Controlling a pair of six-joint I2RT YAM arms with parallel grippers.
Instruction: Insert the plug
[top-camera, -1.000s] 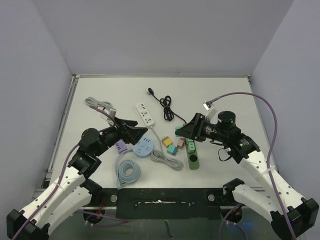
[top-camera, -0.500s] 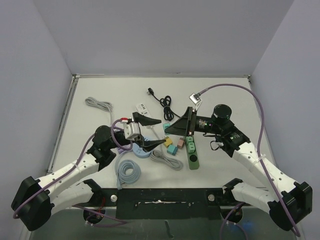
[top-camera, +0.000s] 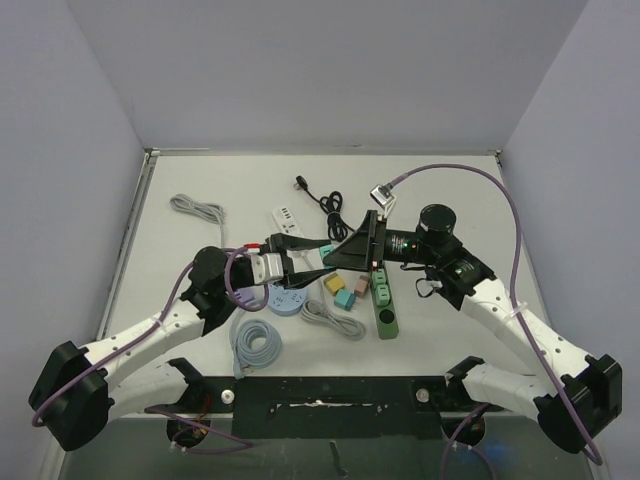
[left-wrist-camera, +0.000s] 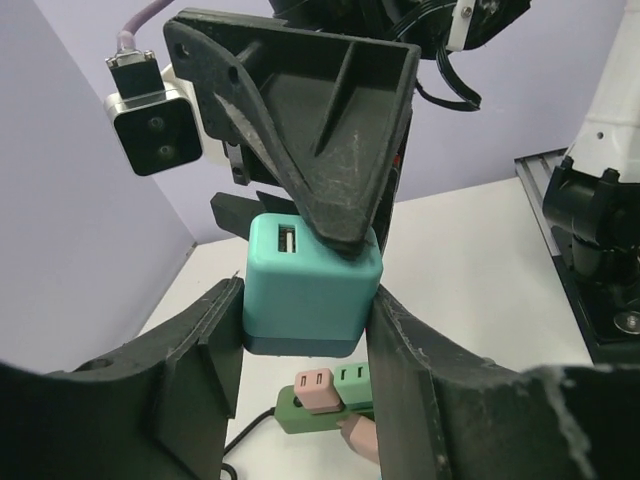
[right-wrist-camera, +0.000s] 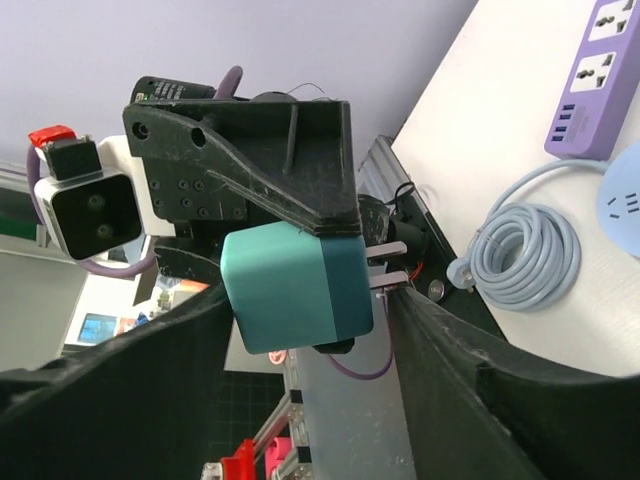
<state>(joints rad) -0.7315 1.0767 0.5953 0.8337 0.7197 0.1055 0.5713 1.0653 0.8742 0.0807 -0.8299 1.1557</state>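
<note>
Both arms meet in mid-air over the middle of the table, and the teal plug sits right between them, off the surface. The left gripper is clamped on it, one finger against each side of the block. The right gripper brackets the same block from the other direction, with one black finger lying across its top. Whether that one is pressing or only resting, I can't tell. The plug's metal prongs point toward a right finger.

There's clutter underneath. A yellow adapter and a small teal adapter lie just near of the meeting point, beside the round blue socket hub. To the right, the green power strip runs near to far, with a pink adapter hard against its far end.

A white power strip pokes out on the far side and a black cable curls beyond it. A grey coiled cable lies near left, and a purple strip sits by the hub.
</note>
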